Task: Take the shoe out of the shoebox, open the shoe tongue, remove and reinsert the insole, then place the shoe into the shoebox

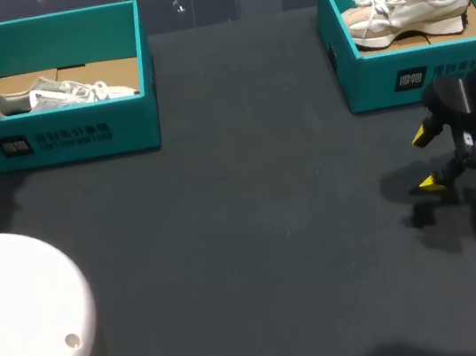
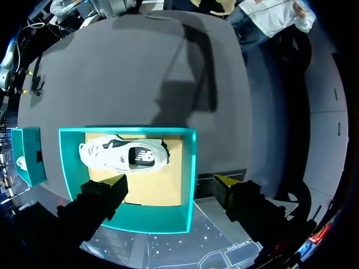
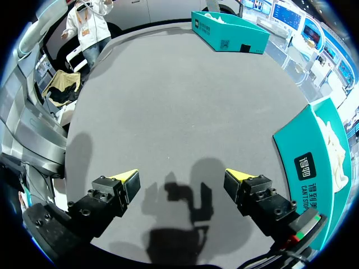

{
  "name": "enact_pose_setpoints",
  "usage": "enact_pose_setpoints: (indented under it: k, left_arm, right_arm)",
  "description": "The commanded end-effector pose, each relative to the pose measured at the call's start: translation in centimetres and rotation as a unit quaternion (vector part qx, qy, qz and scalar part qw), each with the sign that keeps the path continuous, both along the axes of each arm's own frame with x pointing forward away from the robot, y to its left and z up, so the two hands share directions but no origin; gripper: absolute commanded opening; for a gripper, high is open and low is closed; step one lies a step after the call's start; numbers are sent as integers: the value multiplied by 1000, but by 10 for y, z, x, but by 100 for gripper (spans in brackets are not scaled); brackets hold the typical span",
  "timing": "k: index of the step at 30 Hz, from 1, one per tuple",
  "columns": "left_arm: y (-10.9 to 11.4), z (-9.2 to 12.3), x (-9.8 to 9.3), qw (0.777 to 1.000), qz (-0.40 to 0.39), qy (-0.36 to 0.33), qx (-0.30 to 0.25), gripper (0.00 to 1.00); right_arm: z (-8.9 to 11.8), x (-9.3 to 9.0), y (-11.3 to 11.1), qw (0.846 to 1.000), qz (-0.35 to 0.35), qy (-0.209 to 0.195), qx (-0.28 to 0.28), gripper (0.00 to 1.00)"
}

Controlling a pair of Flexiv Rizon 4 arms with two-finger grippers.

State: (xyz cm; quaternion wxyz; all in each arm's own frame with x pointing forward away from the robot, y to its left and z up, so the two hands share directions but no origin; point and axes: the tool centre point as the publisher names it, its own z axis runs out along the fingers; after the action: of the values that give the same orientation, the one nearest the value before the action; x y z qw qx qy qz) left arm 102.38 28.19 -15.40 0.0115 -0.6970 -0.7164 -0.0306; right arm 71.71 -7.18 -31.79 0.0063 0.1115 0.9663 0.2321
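Hovering released, right claw [image 1: 428, 158] near right shoebox [image 1: 376, 81], left claw [image 2: 171, 180] released above left shoebox [image 2: 151, 221]

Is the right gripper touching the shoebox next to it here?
Apart. The right wrist view shows the right gripper open over the table, with a strip of table between it and the shoebox beside it.

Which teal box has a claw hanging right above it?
The left shoebox: the left gripper hangs over it; the right gripper sits beside the right shoebox, not above.
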Motion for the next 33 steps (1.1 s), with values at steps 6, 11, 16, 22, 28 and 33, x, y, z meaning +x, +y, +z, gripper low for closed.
enact_pose_setpoints:
  k: [6,11,16,22,28,33]
  left_arm:
    - [0,6,-4,1000,-1,-2,2,100]
    - [0,6,-4,1000,-1,-2,2,100]
    - [0,6,-4,1000,-1,-2,2,100]
    - [0,6,-4,1000,-1,-2,2,100]
    - [0,6,-4,1000,-1,-2,2,100]
    - [0,6,-4,1000,-1,-2,2,100]
  right_arm:
    - [0,-1,1,1000,-1,-1,-2,100]
    - [7,23,-3,995,-85,41,-26,100]
    - [37,52,-8,980,-197,17,-11,100]
    - [80,83,-12,960,-274,21,-53,100]
    - [92,94,-16,950,-299,20,-87,100]
    - [92,94,-16,950,-299,20,-87,100]
